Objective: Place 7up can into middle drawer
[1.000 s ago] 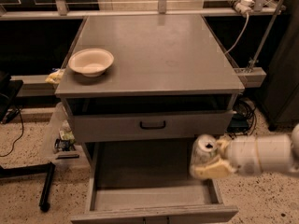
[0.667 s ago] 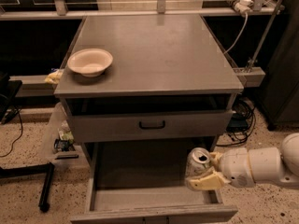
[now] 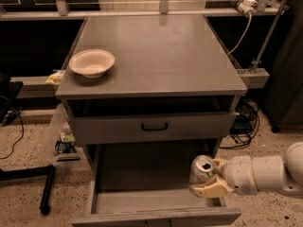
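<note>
The 7up can [image 3: 200, 169] is silvery with a shiny top and an opened mouth. My gripper [image 3: 211, 176] comes in from the right and is shut on the can, holding it upright above the right front part of the middle drawer [image 3: 142, 174], still high over its floor. The drawer is pulled out wide, with a flat bare grey floor and low side walls. The can's lower half is hidden behind a cream fingertip [image 3: 208, 189].
A cream bowl [image 3: 91, 62] sits on the left of the cabinet top [image 3: 161, 51]. The upper drawer front with its black bar handle [image 3: 154, 126] is slightly ajar above. A clear bin of clutter [image 3: 61, 141] stands at the cabinet's left. Cables lie on the floor at right.
My gripper has carried the can down and a little to the left, from higher up to still above the drawer's right side.
</note>
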`<state>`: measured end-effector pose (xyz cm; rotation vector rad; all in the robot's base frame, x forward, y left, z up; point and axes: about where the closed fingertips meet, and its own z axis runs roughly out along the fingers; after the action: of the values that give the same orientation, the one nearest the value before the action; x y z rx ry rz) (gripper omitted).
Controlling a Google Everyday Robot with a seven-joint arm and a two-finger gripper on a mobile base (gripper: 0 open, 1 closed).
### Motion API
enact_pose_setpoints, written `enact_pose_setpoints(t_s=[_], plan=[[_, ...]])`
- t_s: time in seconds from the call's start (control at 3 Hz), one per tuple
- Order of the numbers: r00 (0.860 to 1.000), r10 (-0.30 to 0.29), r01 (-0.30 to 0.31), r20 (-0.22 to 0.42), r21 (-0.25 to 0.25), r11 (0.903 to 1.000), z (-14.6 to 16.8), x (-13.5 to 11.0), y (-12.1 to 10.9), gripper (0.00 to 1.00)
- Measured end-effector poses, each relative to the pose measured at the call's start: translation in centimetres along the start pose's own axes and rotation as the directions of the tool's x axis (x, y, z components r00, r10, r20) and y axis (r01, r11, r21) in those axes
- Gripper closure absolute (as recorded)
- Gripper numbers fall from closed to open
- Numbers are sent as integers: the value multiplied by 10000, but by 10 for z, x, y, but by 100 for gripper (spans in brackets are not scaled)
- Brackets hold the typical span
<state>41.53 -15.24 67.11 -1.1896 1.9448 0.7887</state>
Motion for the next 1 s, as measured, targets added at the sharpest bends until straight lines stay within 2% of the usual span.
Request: enact_pose_setpoints(t_s=[0.33,0.67,1.0], plan=[[9954,-911,907,301,137,9958,26,17,-18,100],[9870,-1411,1409,769,76,9900,66,35,-44,100],[9822,-1470,1499,1169,-163,9886,112,56,-66,100]])
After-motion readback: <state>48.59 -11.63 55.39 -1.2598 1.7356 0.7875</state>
